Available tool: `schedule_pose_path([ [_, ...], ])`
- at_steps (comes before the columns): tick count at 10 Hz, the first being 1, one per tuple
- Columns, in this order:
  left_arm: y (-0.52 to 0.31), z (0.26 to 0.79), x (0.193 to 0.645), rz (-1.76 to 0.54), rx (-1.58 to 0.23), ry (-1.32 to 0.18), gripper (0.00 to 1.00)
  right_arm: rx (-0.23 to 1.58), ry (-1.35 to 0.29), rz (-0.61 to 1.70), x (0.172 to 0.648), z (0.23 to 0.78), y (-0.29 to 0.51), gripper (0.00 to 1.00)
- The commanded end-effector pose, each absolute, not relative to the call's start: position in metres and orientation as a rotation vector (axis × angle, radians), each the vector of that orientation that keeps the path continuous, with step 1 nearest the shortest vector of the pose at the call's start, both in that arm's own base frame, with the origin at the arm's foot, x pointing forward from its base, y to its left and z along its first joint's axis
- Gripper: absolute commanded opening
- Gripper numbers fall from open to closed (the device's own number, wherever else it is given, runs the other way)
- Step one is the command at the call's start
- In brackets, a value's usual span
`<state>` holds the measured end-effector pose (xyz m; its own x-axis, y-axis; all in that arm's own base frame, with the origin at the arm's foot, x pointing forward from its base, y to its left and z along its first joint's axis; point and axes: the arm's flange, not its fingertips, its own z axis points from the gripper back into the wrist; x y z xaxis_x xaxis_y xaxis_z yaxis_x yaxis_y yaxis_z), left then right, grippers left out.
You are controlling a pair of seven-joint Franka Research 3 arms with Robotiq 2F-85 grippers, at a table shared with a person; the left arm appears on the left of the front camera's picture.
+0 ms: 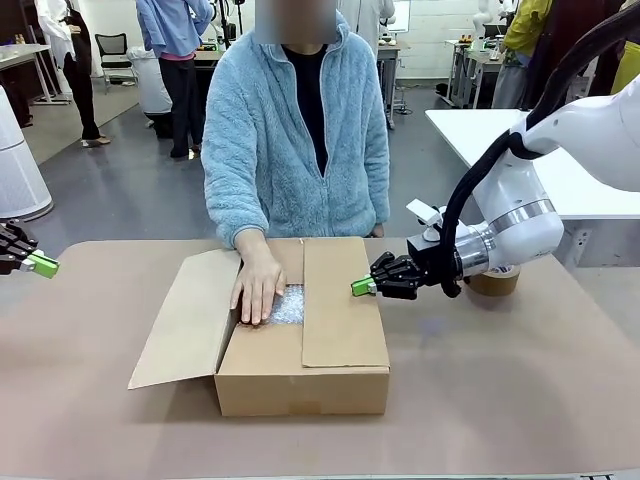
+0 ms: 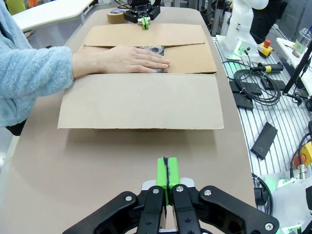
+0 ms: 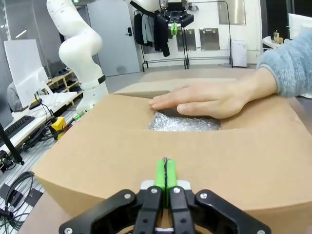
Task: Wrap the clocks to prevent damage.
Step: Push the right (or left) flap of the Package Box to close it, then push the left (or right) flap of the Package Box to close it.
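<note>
A bubble-wrapped bundle, the clocks (image 1: 288, 304) (image 3: 184, 122) (image 2: 152, 49), lies inside a brown cardboard box (image 1: 300, 375) in the middle of the table. The person's hand (image 1: 257, 285) (image 3: 207, 100) rests flat on the bundle, hiding part of it. My right gripper (image 1: 362, 287) (image 3: 165, 171) is shut and empty with its fingertips on the outer edge of the box's right flap. At the table's left edge my left gripper (image 1: 43, 265) (image 2: 166, 174) is shut with nothing in it, well clear of the box.
The box's left flap (image 1: 185, 320) lies open outward, and the right flap (image 1: 342, 300) is folded over the top. A brown tape roll (image 1: 495, 282) sits behind the right arm. A white table (image 1: 580, 185) stands at the right.
</note>
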<state>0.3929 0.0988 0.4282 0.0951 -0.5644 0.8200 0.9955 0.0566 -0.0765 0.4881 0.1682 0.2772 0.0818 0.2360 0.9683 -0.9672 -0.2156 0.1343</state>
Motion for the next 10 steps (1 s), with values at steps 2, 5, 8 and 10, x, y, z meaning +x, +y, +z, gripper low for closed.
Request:
schedule_pose_path([
  [2,0.099,0.43,0.392,-1.348,-0.786,-0.732,0.01,1.25,-0.841,1.391,0.488,0.277,0.168,0.01],
  [5,0.099,0.43,0.392,-1.348,-0.786,-0.732,0.01,1.25,-0.841,1.391,0.488,0.277,0.168,0.01],
  [8,0.099,0.43,0.392,-1.348,-0.786,-0.732,0.01,1.25,-0.841,1.391,0.488,0.277,0.168,0.01],
  [10,0.099,0.43,0.392,-1.348,-0.786,-0.732,0.01,1.25,-0.841,1.391,0.488,0.277,0.168,0.01],
])
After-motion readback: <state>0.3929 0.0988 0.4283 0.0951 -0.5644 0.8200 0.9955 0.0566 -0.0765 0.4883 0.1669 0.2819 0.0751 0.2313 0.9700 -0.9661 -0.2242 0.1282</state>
